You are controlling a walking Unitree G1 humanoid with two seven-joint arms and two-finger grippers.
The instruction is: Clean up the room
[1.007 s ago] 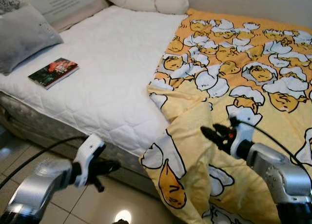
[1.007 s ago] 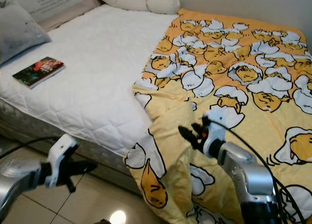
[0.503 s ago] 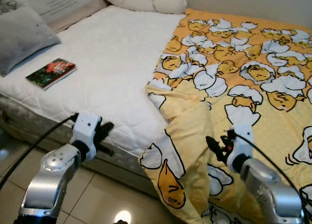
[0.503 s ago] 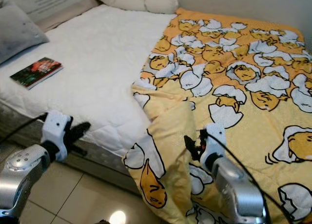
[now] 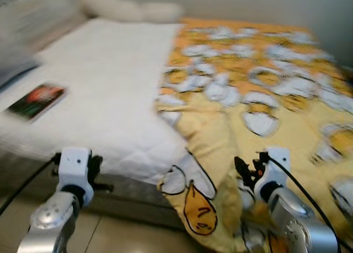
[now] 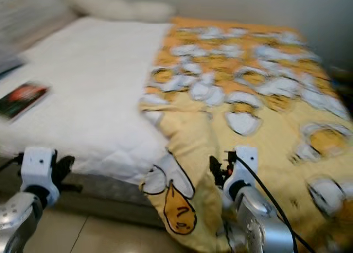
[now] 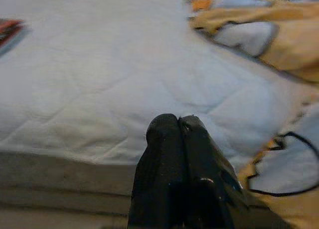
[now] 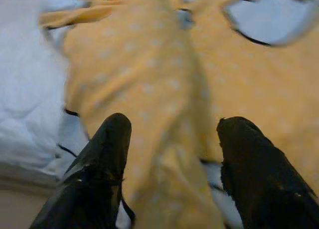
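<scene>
With the right hand (image 5: 245, 170) open over the blanket (image 5: 259, 98) fold and the left hand (image 7: 177, 134) closed at 8 o'clock, a shallow pinch may slip off the cloth.

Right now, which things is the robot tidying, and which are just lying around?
For the job:
yellow blanket, bunched over the bed edge
right gripper, open over a blanket fold
left gripper, shut, near the mattress edge

Just lying about:
book on the white mattress
pillows by the wall
</scene>
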